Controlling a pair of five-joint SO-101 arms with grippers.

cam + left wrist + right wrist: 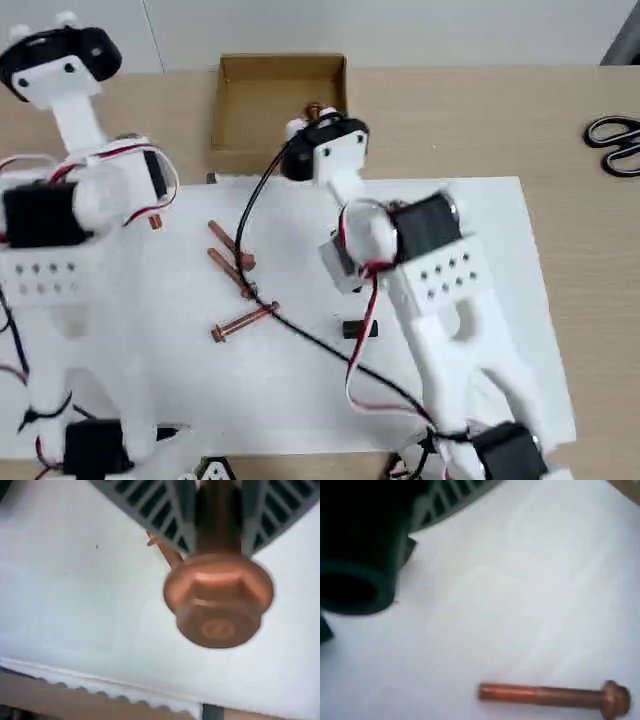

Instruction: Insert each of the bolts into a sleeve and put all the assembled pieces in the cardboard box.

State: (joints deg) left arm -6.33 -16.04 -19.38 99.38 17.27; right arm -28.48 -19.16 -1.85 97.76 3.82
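Note:
My left gripper is shut on a copper bolt, head toward the camera, above the white sheet. From above, that bolt peeks out under the left gripper at the sheet's left side. In the right wrist view a black sleeve is held close to the camera, its open bore showing, with a loose bolt lying beyond it. The right gripper hangs over the middle of the sheet. Three loose bolts lie between the arms. A second sleeve rests near the right arm.
The cardboard box stands at the back centre, a copper piece at its right rim partly hidden by the arm. A black cable crosses the white sheet. Scissors lie at the far right.

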